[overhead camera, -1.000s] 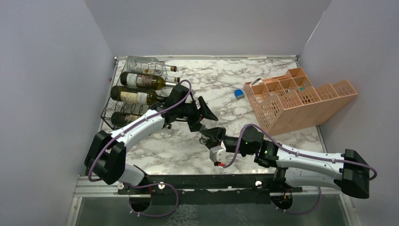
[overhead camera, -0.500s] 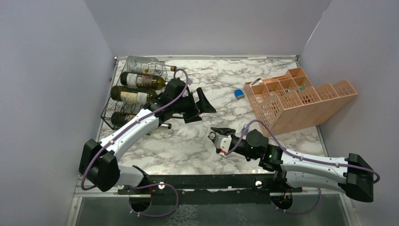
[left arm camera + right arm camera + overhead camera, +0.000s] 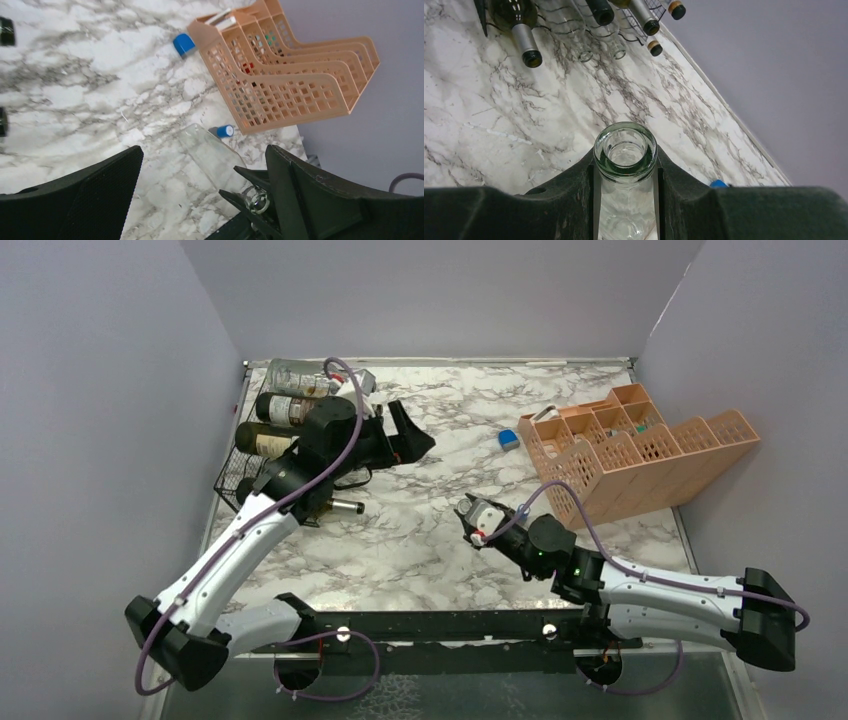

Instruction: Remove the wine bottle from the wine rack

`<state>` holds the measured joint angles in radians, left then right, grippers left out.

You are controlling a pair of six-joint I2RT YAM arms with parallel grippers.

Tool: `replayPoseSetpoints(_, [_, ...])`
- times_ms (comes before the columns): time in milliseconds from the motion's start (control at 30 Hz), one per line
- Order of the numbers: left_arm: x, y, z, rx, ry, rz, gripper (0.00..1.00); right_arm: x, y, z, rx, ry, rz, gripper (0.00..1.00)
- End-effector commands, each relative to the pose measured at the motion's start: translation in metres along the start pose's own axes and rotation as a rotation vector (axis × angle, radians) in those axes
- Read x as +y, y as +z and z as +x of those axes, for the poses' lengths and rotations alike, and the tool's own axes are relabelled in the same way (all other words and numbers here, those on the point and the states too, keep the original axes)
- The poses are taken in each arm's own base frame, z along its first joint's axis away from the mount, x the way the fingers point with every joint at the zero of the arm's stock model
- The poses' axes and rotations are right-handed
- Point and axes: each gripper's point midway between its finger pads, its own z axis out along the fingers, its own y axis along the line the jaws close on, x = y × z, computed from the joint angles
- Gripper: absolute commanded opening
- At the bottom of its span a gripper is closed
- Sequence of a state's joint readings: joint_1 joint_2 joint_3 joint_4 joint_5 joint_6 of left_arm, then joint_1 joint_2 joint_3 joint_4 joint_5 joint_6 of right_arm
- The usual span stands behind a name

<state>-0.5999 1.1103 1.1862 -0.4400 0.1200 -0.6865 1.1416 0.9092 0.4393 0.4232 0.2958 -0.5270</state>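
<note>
The black wire wine rack [image 3: 238, 468] stands at the far left of the table and holds several bottles [image 3: 285, 408] lying on their sides. Their necks show at the top of the right wrist view [image 3: 528, 46]. My right gripper [image 3: 470, 513] is at mid-table and is shut on the neck of a clear glass wine bottle [image 3: 625, 150]. The same bottle shows in the left wrist view [image 3: 212, 150]. It is off the rack. My left gripper [image 3: 405, 435] is open and empty, just right of the rack, with its jaws wide apart in its wrist view [image 3: 202, 150].
A salmon-orange compartment crate [image 3: 640, 455] lies at the right of the marble table [image 3: 400, 540]. A small blue object [image 3: 509, 439] lies left of the crate. A small blue cap [image 3: 225, 131] lies beyond the held bottle. Grey walls enclose three sides.
My left gripper has drawn back and left, away from my right gripper and toward the rack, staying open. My right gripper has turned and shifted slightly right with the clear bottle.
</note>
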Motion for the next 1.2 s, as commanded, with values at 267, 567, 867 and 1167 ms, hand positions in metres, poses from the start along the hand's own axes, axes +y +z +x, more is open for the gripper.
replayPoseSetpoints(267, [-0.002, -0.094, -0.056, -0.345, 0.21, -0.032, 0.99, -0.069, 0.047, -0.026, -0.027, 0.263, 0.18, 0.06])
replayPoseSetpoints(567, [0.001, -0.129, -0.056, -0.43, 0.249, -0.017, 0.99, -0.114, 0.096, -0.021, -0.024, 0.343, 0.271, 0.05])
replayPoseSetpoints(867, [0.011, -0.122, -0.047, -0.403, 0.292, -0.039, 0.99, -0.178, 0.135, 0.003, -0.059, 0.396, 0.4, 0.04])
replayPoseSetpoints(1167, [0.034, -0.111, -0.051, -0.41, 0.322, -0.155, 0.99, -0.252, 0.178, 0.039, -0.052, 0.389, 0.496, 0.04])
